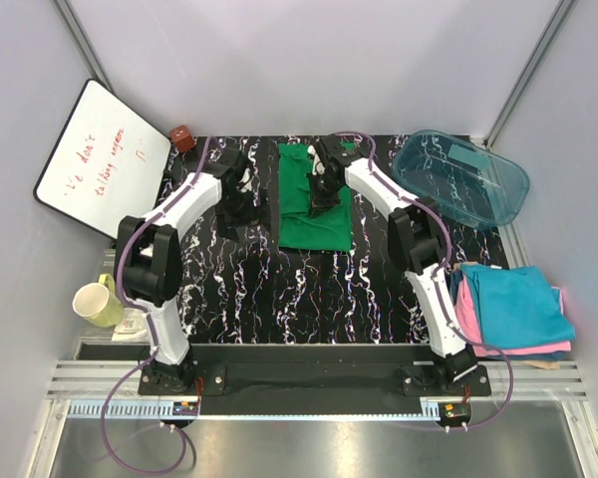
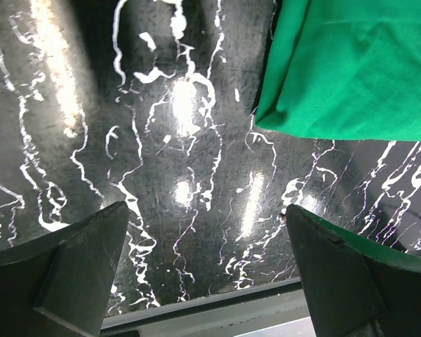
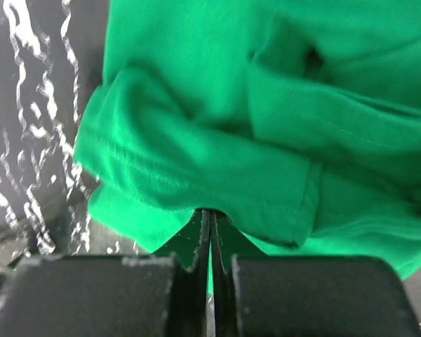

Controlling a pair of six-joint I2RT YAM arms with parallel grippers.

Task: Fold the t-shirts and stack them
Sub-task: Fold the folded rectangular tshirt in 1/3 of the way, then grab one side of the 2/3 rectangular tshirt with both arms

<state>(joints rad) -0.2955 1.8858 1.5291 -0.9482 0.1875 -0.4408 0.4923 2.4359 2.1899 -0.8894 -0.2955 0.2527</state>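
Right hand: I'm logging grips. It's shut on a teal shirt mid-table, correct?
No: the right hand is shut on the green shirt mid-table, not a teal one. The right wrist view shows green cloth in its grip.

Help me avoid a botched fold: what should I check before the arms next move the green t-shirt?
1. Right tool shut on the green t-shirt: ok, cloth sits between closed jaws.
2. Number of layers pinched: cannot tell.
3. Left tool open and empty: ok.
4. Left tool on the shirt: not ok, it hangs over bare table beside the shirt's edge.
5. Shirt lying flat: not ok, it is bunched at the right tool.
6. Folded stack apart from the green t-shirt: ok.
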